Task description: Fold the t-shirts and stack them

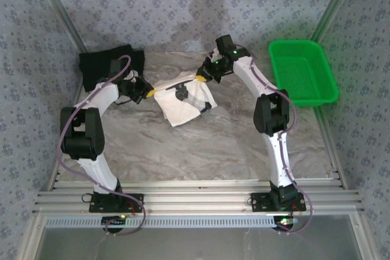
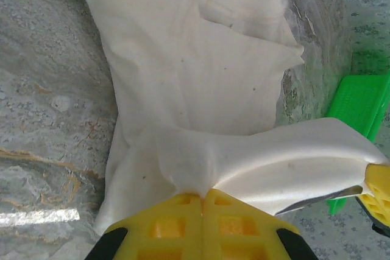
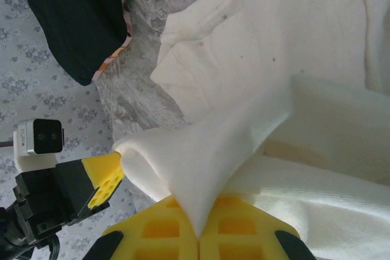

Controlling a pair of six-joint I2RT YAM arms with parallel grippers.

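Two arms rise from the near edge of the marbled table (image 1: 213, 150) and lean in toward each other over its middle. The left gripper (image 1: 149, 94) has its yellow jaws pinched together on one corner of the cream-white t-shirt (image 1: 183, 105); in its wrist view the cloth bunches right where the pads (image 2: 177, 223) meet. The right gripper (image 1: 200, 78), a little farther back, is clamped on another corner the same way, a fold of fabric squeezed between its jaws. Between them the top edge of the shirt is stretched off the table, and the rest hangs down in a fairly smooth panel touching the surface. Beyond, at the far left, the black t-shirt (image 1: 109, 62) lies bunched, an orange patch (image 3: 109, 59) showing at its edge. At the far right sits a green basket (image 1: 303, 71).
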